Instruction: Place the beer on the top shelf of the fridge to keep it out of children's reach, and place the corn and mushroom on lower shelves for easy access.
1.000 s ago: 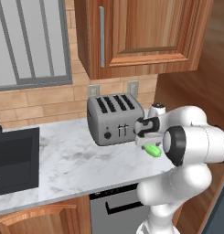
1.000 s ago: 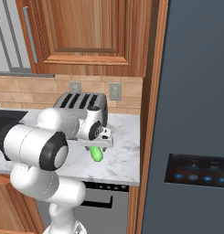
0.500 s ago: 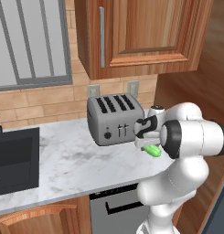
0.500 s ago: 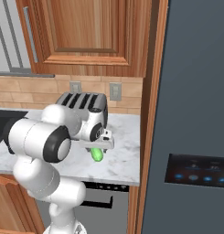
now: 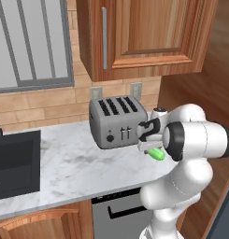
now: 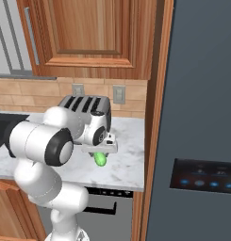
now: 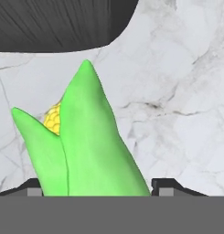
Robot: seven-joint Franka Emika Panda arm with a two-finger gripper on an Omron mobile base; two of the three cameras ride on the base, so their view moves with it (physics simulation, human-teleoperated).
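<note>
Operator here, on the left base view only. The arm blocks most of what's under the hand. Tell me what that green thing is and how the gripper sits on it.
Observer: It is the corn. The hand view shows green husk with yellow kernels peeking out near one side.
Operator: Give me the finger positions.
Observer: The gripper straddles the corn, with one dark fingertip on each side of it; whether the tips already press the husk I cannot tell.
Operator: Report where the fridge stands.
Observer: In the right base view the fridge is just right of the counter, its door shut and its blue-lit control panel facing us.
</note>
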